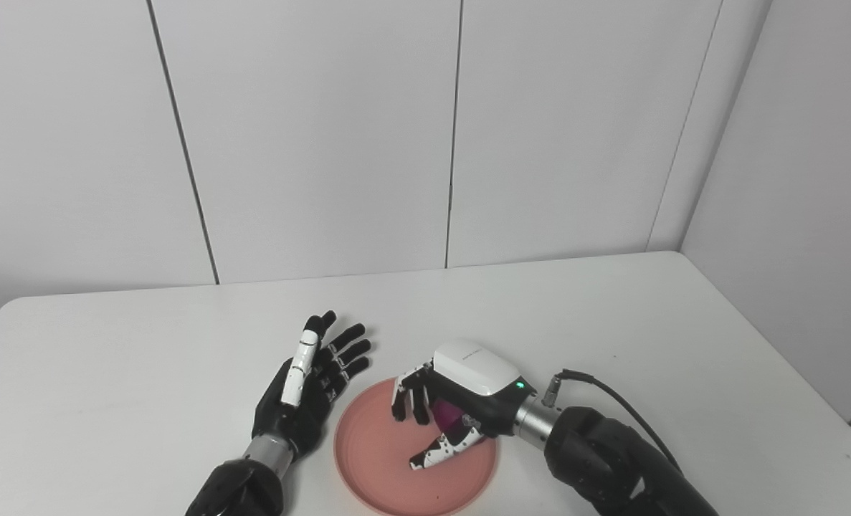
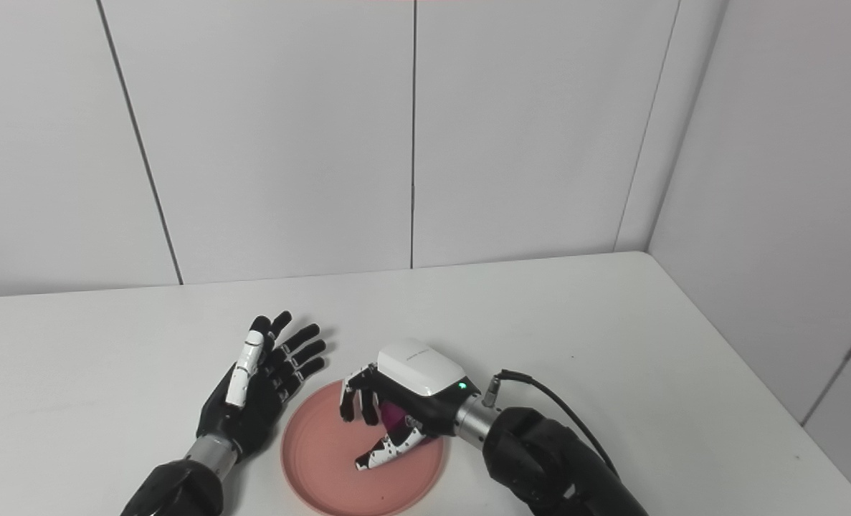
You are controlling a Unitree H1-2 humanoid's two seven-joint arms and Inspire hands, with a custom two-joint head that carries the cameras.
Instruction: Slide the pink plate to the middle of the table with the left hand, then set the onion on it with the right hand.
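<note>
The pink plate [image 1: 378, 459] lies near the table's front edge, about mid-width. Over its right half hovers my right hand [image 1: 450, 401], palm down, fingers curled around a purple onion [image 1: 445, 413] of which only a small patch shows between fingers and thumb. Whether the onion touches the plate is hidden by the hand. My left hand [image 1: 309, 383] rests just left of the plate's rim, open, fingers spread and pointing away from me, holding nothing.
The white table [image 1: 611, 315] stretches far back to a pale panelled wall; a second wall runs close along the right side. A black cable [image 1: 611, 398] loops from the right wrist over the table.
</note>
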